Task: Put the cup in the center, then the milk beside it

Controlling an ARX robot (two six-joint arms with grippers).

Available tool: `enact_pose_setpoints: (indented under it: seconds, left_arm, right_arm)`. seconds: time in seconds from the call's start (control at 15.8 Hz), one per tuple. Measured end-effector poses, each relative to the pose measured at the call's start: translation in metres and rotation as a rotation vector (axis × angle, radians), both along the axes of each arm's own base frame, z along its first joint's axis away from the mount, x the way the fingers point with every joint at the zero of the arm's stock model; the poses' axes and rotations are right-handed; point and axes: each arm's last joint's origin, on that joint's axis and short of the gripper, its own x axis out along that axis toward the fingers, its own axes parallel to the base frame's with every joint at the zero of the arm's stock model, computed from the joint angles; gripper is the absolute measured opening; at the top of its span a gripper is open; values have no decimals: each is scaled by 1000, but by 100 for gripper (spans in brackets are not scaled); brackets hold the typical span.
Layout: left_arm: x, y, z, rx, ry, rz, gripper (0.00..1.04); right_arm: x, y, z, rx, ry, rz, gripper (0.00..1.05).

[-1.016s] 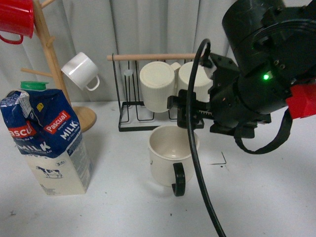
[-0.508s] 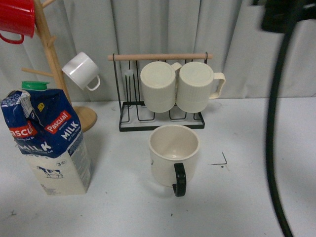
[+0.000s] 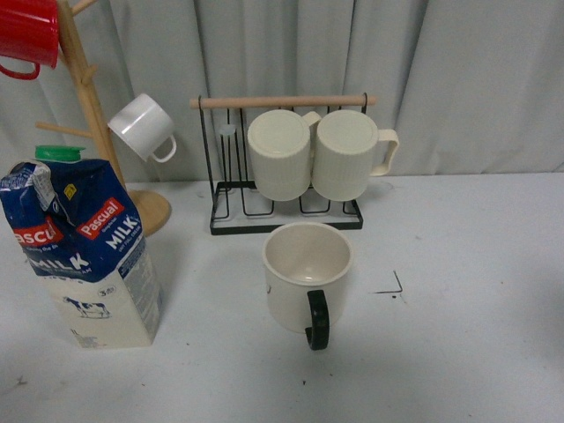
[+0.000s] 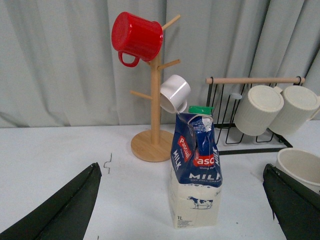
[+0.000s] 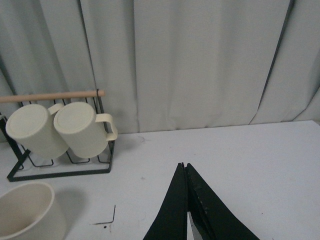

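Note:
The cup (image 3: 304, 278), wide and cream with a black handle (image 3: 317, 322) facing me, stands upright on the white table just left of a black corner mark of the center (image 3: 392, 286). The milk (image 3: 84, 256), a blue and cream carton with a green cap, stands upright at the table's left, apart from the cup. Neither arm shows in the front view. My left gripper (image 4: 181, 167) is open and held back from the milk (image 4: 196, 170), which sits between its wide-spread fingers (image 4: 65, 210). My right gripper (image 5: 184, 166) is shut and empty above bare table, right of the cup (image 5: 27, 210).
A wooden mug tree (image 3: 88, 115) at the back left holds a red mug (image 3: 26, 31) and a small white mug (image 3: 141, 126). A black wire rack (image 3: 282, 211) behind the cup carries two ribbed cream mugs (image 3: 313, 152). A grey curtain closes the back.
The right arm, which hung over the cup and filled the upper right of the front view, has withdrawn out of that view. Cup and milk have not moved.

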Motion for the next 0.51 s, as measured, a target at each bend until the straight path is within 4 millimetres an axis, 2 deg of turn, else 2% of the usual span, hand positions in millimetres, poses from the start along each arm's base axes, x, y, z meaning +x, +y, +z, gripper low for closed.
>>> enact_pose_setpoints:
  seconds: [0.19,0.32,0.51]
  left_arm:
    - [0,0,0,0,0,0,98]
    - [0,0,0,0,0,0,98]
    - [0,0,0,0,0,0,98]
  right_arm:
    - [-13,-5,-4,1,-9,-1,2]
    - [-24,-17,-8,2,-7,-6,2]
    - [-34,-17,-12,1,-8,-3,2]
